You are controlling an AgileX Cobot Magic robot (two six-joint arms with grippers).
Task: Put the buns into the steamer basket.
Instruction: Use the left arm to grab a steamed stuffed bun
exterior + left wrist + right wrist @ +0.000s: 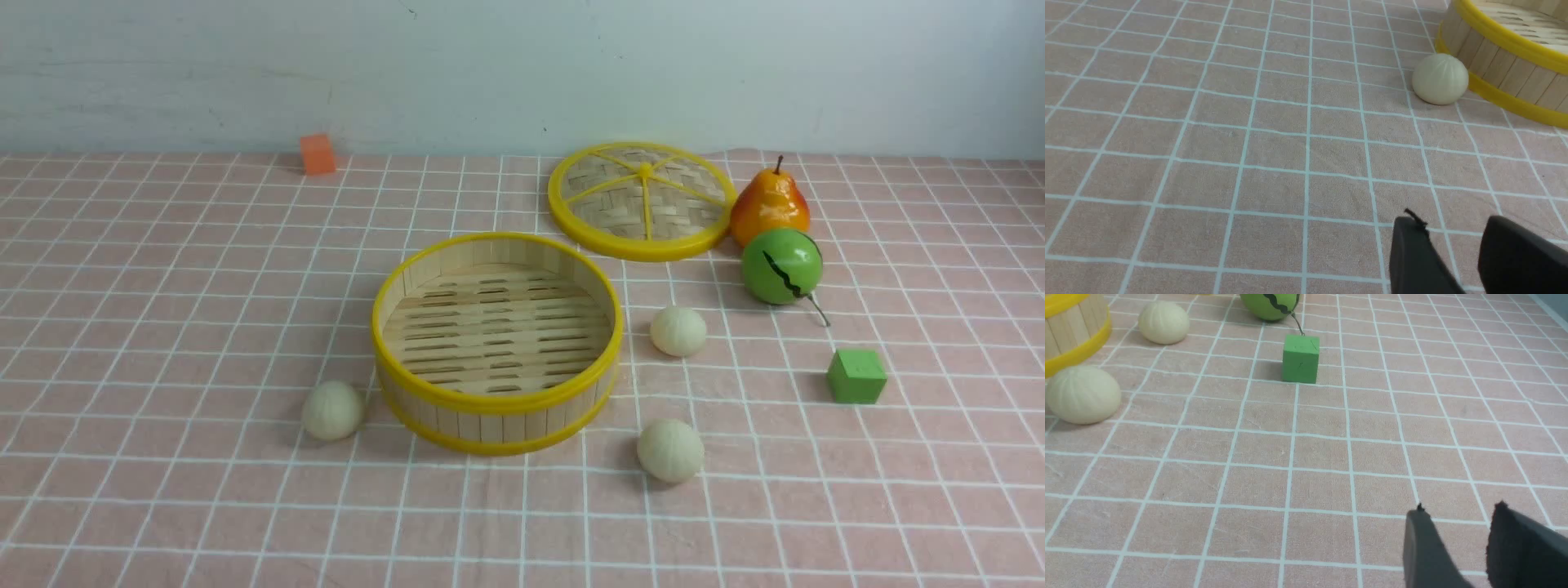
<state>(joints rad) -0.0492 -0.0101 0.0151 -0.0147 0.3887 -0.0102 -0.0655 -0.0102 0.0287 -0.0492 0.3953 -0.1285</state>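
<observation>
The steamer basket (498, 402), bamboo slats with yellow rims, stands empty in the middle of the pink checked cloth. Three cream buns lie on the cloth around it: one at its left front (332, 410), one at its right (678, 331), one at its right front (670, 450). Neither arm shows in the front view. The left wrist view shows my left gripper (1453, 222) open and empty, well short of the left bun (1440, 79) beside the basket wall (1502, 61). My right gripper (1459, 510) is open and empty, far from the two right buns (1082, 394) (1163, 321).
The woven yellow-rimmed lid (642, 200) lies behind the basket to the right. A pear (769, 204), a green ball with a black crack (781, 265) and a green cube (856, 376) stand at the right. An orange cube (317, 153) sits by the back wall.
</observation>
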